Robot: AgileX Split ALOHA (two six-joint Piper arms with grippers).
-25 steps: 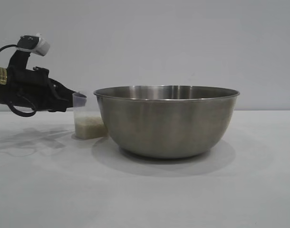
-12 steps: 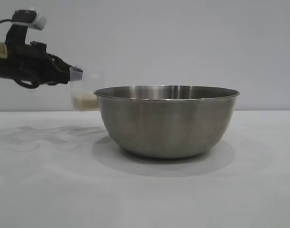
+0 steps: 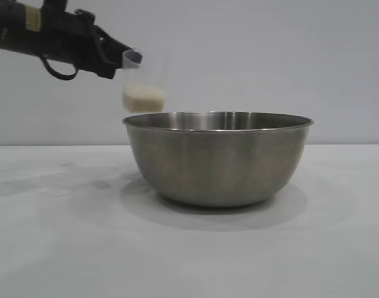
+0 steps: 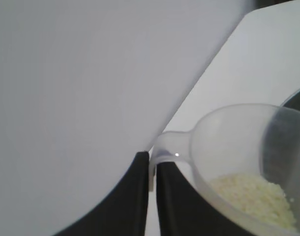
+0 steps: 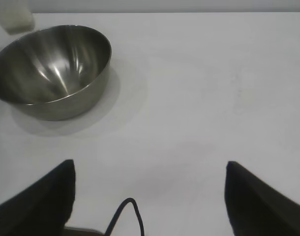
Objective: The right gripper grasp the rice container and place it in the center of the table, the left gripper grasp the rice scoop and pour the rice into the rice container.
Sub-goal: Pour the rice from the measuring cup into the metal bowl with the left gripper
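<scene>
One level left hand clamps the rice scoop; right hand spread.

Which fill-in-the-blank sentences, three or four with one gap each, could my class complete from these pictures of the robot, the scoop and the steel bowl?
1. The left gripper is shut on the ____ of the rice scoop.
2. The rice in the scoop is held above the bowl's ____ edge in the exterior view.
3. Inside, the rice container is ____.
4. The right gripper stands ____, away from the bowl, holding nothing.

Missing words: handle; left; part-full; open
</scene>
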